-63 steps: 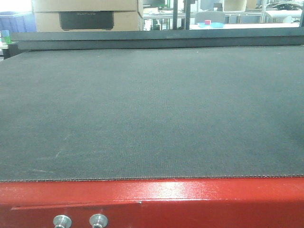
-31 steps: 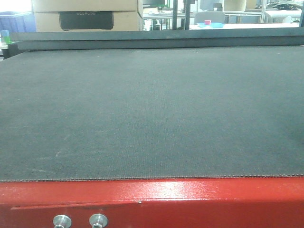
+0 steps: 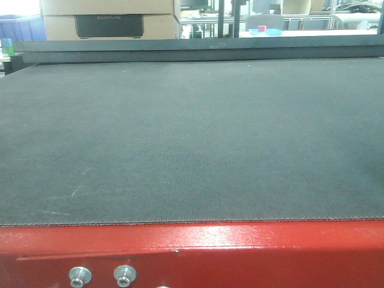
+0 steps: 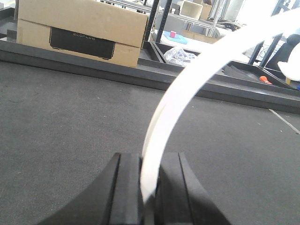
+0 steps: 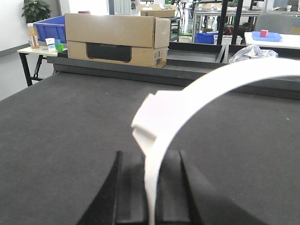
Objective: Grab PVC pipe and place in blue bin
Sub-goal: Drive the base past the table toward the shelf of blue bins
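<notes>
No PVC pipe shows in any view. A blue bin point(image 5: 48, 27) stands on a side table beyond the mat's far left corner, and its edge shows in the front view point(image 3: 21, 27). My left gripper point(image 4: 150, 157) hovers high over the black mat, its black jaws shut on a white curved strip point(image 4: 187, 84) that arcs up to the right. My right gripper point(image 5: 150, 154) is likewise shut on a white curved strip point(image 5: 187, 98) with a notched tab. Neither gripper appears in the front view.
The black mat point(image 3: 192, 138) covers the table, with a red front edge point(image 3: 240, 246) carrying two bolts. A cardboard box point(image 5: 117, 37) sits behind the raised back rail. Further back are a blue tray with a pink cube point(image 5: 265, 35), another blue bin point(image 5: 208, 37) and a crumpled plastic bag point(image 5: 253, 52).
In the front view the red edge and its bolts sit slightly higher in the frame than a second ago. Nothing on the mat has changed.
</notes>
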{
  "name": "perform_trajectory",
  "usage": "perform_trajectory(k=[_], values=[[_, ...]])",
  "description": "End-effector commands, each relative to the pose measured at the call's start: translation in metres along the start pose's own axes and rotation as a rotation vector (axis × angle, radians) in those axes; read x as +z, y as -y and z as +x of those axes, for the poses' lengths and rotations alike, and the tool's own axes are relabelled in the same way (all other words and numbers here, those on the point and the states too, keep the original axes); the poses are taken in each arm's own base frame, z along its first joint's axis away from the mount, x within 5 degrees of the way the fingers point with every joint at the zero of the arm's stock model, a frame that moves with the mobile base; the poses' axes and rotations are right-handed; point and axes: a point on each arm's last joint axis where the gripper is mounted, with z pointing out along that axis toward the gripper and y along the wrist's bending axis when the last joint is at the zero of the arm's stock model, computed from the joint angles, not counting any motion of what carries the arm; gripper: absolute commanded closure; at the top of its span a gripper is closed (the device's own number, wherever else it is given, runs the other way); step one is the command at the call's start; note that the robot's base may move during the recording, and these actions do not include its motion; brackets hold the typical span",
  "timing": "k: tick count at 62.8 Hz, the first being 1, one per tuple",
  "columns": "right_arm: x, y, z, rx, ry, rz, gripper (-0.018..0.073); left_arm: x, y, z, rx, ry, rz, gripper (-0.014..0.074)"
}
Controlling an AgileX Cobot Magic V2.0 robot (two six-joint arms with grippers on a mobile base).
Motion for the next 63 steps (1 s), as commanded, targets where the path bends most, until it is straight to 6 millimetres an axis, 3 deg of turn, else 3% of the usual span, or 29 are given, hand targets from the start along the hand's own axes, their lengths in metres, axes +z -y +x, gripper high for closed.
perform_trajectory(k=[1, 63], values=[[-0.0012, 0.0001, -0.002, -0.013, 0.028, -0.001, 0.0727, -0.0025, 0.0016, -0.0034, -0.005, 0.036, 0.013, 0.0707], [-0.0012, 0.0001, -0.002, -0.013, 0.028, -0.001, 0.0727, -0.0025, 0.0016, -0.0034, -0.005, 0.036, 0.013, 0.0707]])
